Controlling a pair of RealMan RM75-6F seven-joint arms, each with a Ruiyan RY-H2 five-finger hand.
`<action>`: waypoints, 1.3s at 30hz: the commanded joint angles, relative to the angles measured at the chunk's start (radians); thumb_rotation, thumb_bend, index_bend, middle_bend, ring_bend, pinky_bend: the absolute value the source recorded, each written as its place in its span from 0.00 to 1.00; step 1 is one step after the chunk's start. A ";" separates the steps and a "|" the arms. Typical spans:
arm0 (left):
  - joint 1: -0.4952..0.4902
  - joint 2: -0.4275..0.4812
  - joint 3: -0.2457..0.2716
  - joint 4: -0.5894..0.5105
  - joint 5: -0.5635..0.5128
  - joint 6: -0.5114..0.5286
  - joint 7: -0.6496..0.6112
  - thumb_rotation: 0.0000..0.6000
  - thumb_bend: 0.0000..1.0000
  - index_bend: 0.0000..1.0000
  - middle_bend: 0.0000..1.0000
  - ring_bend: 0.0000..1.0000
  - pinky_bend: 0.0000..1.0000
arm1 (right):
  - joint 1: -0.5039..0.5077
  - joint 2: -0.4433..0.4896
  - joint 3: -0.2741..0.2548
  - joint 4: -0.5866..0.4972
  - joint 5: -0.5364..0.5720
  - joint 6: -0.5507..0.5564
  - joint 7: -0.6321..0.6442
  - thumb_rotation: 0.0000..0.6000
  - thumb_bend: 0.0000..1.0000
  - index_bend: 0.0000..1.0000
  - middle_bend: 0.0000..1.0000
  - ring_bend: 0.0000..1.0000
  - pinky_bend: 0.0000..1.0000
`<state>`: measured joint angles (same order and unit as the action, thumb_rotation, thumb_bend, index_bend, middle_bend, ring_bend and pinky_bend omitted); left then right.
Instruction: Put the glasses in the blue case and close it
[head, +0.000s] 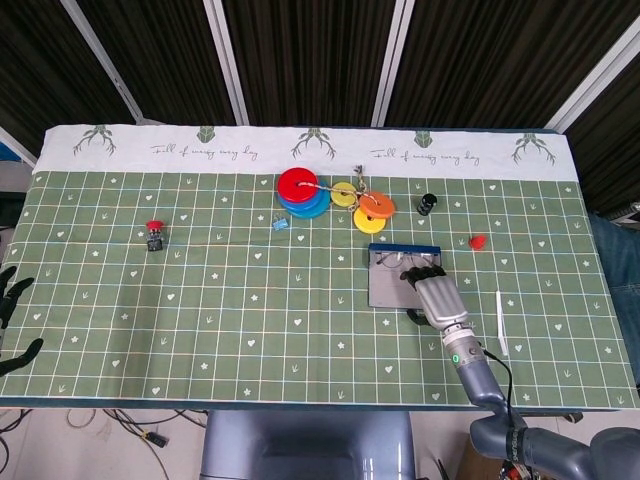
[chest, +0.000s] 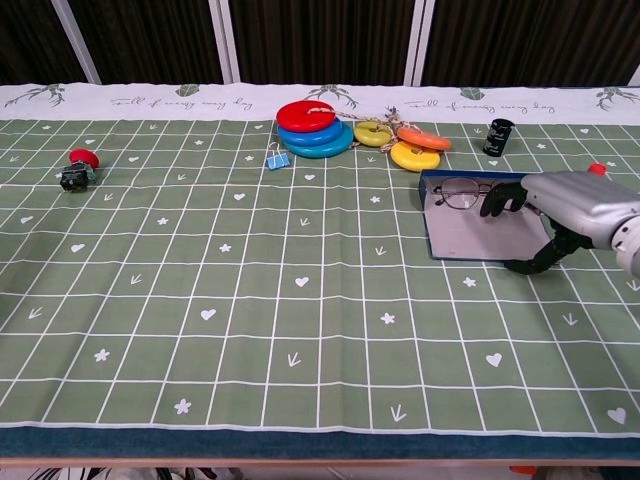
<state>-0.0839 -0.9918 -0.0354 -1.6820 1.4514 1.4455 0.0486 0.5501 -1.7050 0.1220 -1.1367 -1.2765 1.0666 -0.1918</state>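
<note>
The blue case (head: 385, 288) (chest: 458, 235) lies open on the green mat, right of centre, grey inside facing up. The thin-framed glasses (head: 392, 261) (chest: 456, 194) rest inside along its far blue wall. My right hand (head: 436, 296) (chest: 572, 205) covers the case's right part. Its dark fingertips (chest: 497, 201) curl over the right end of the glasses, and its thumb (chest: 532, 264) hooks the near edge of the grey flap, which is slightly raised. My left hand (head: 10, 296) shows only at the far left edge of the head view, fingers apart and holding nothing.
Behind the case lie stacked red and blue rings (head: 303, 190), yellow and orange rings (head: 372, 210) and a small black cylinder (head: 428, 204). A red cap (head: 478, 241) and a white stick (head: 500, 322) lie to the right. A blue clip (head: 280, 223) and a red-topped button (head: 154, 235) sit further left.
</note>
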 joint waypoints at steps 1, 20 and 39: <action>0.000 0.000 0.000 0.000 0.000 -0.001 0.001 1.00 0.24 0.12 0.00 0.00 0.00 | 0.000 0.000 0.001 0.003 -0.004 0.002 0.000 1.00 0.37 0.33 0.30 0.28 0.24; 0.000 0.001 0.000 -0.001 -0.004 -0.001 0.005 1.00 0.24 0.13 0.00 0.00 0.00 | 0.010 -0.019 0.030 0.030 -0.020 0.015 0.020 1.00 0.45 0.36 0.33 0.30 0.24; 0.000 0.004 -0.001 -0.003 -0.009 -0.005 0.007 1.00 0.24 0.13 0.00 0.00 0.00 | 0.077 -0.070 0.096 0.123 -0.003 -0.018 0.030 1.00 0.46 0.39 0.33 0.30 0.24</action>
<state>-0.0843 -0.9879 -0.0364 -1.6846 1.4429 1.4410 0.0555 0.6250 -1.7724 0.2156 -1.0165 -1.2817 1.0506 -0.1602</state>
